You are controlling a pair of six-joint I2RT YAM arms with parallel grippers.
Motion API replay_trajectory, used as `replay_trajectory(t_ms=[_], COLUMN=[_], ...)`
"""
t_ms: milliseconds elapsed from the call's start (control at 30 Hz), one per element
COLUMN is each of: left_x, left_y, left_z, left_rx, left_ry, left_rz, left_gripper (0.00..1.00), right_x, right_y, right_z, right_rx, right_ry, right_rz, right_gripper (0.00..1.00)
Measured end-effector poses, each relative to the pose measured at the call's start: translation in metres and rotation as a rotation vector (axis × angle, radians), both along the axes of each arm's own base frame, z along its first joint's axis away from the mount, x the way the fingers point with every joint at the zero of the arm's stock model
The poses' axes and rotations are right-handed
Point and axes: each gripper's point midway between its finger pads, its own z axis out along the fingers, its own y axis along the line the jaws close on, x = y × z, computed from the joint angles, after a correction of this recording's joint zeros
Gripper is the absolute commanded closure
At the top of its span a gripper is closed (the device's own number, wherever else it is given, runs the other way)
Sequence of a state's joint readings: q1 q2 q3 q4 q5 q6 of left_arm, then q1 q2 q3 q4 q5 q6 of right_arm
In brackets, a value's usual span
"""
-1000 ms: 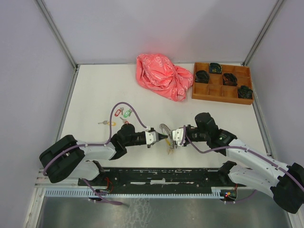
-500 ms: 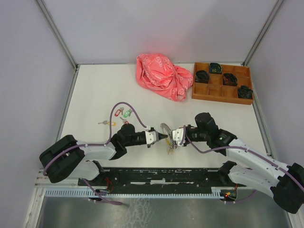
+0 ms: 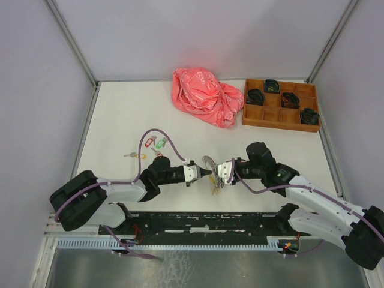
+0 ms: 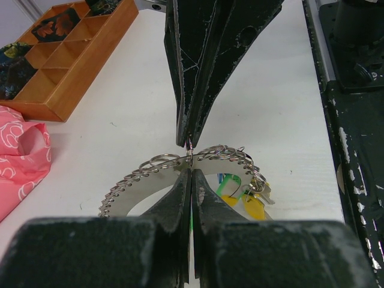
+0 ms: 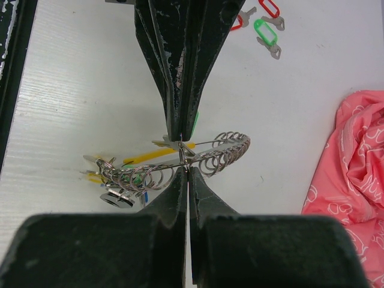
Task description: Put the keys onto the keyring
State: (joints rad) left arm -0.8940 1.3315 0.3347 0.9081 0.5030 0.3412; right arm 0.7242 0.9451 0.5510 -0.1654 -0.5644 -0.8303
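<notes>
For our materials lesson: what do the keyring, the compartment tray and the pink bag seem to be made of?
The keyring looks like shiny silvery metal: glinting linked loops. The tray is probably wood: matt orange-brown slats. The bag seems thin plastic: glossy, crumpled.

White table (image 3: 120,114), pale lilac walls (image 3: 36,90), grey metal corner posts (image 3: 72,42), even overhead light.

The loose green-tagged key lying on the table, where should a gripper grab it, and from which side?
Take the green-tagged key by its plastic tag, probably straight down from above, fingers across the tag's narrow width. It lies flat on the table, and the oblong tag offers two long parallel edges.
</notes>
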Motion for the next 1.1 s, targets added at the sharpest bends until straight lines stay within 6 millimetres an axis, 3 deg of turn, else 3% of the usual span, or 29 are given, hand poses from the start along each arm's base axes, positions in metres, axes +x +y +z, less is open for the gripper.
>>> replay_trajectory(t_ms=[1100], left_x=[-0.0035], left_y=[-0.0041], left_z=[0.0005], left_rx=[-0.024], left_ry=[0.034], left_rz=[-0.02], left_gripper=[0.97], right_x=[-0.0004], right_y=[-0.0003], right_z=[-0.0006], right_rx=[0.003], right_ry=[0.021], right_rz=[-0.014], right_gripper=[0.99])
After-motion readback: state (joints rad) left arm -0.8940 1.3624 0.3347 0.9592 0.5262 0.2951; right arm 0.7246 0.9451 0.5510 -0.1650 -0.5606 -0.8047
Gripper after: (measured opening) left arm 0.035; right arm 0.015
